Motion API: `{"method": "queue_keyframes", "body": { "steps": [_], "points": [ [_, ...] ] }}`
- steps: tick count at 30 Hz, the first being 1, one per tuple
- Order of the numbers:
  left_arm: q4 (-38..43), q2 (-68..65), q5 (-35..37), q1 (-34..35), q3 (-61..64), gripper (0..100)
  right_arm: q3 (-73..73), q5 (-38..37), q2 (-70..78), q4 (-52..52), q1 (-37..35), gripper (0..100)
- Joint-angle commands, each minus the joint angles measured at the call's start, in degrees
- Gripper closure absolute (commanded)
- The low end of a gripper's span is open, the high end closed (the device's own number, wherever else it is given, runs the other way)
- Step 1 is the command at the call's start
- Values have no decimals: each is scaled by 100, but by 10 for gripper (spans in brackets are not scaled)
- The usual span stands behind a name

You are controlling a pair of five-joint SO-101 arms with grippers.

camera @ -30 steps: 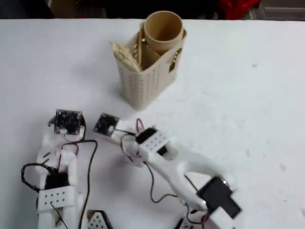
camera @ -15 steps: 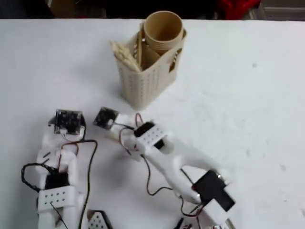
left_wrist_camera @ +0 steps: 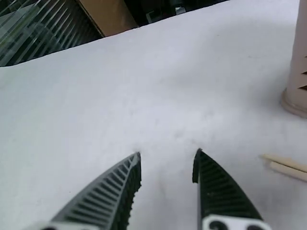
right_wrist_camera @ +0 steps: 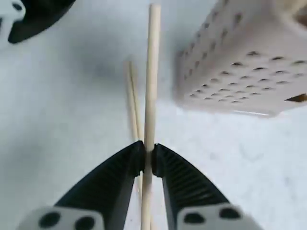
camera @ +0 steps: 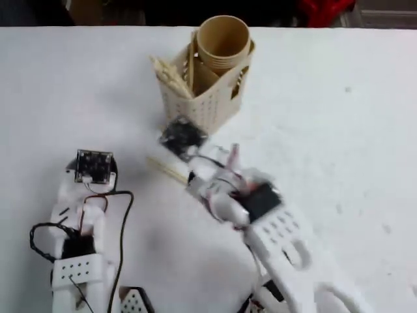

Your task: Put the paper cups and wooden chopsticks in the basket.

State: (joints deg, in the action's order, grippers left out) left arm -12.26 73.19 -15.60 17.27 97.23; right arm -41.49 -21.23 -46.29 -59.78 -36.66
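- The right gripper [right_wrist_camera: 147, 146] is pinching a single wooden chopstick [right_wrist_camera: 153, 72] between its jaws. It is gripping the stick partway along, so the long free end is pointing ahead, past the basket's perforated wall.
- The basket [camera: 205, 107] is standing at the far centre of the counter [camera: 339, 98]. It is already carrying a stack of paper cups [camera: 223, 39], with bundled chopsticks [camera: 171, 73] leaning out on its left side, so most of the job appears done.
- Loose chopsticks [left_wrist_camera: 288, 167] are lying flat on the counter just near of the basket's foot, directly under the held one, apparently awaiting their own pickup.
- The left gripper [left_wrist_camera: 167, 154] is hovering low over bare counter at the near left. Its jaws are standing narrowly apart and holding nothing, seemingly parked there to leave the right arm [camera: 273, 222] room to work.
- The held chopstick likely needs raising and tipping upright before it can clear the basket's rim. Being slim and round, it could swivel in the jaws on the way.
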Motion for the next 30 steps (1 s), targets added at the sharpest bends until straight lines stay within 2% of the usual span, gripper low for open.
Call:
{"method": "queue_keyframes", "body": {
  "steps": [1,6,14,19,24,30],
  "points": [
    [-26,92,35,-75,0,809,844,141,-699,-251,242,982],
    [-26,92,35,-75,0,809,2760,141,198,-321,576,983],
    [-26,92,35,-75,0,809,6892,1037,3697,-356,646,982],
    [-26,92,35,-75,0,809,9301,1073,5376,-418,804,981],
    [-26,92,35,-75,0,809,10505,1099,5947,-796,971,981],
    [-26,92,35,-75,0,809,10875,1116,6009,-321,927,981]
  ]
}}
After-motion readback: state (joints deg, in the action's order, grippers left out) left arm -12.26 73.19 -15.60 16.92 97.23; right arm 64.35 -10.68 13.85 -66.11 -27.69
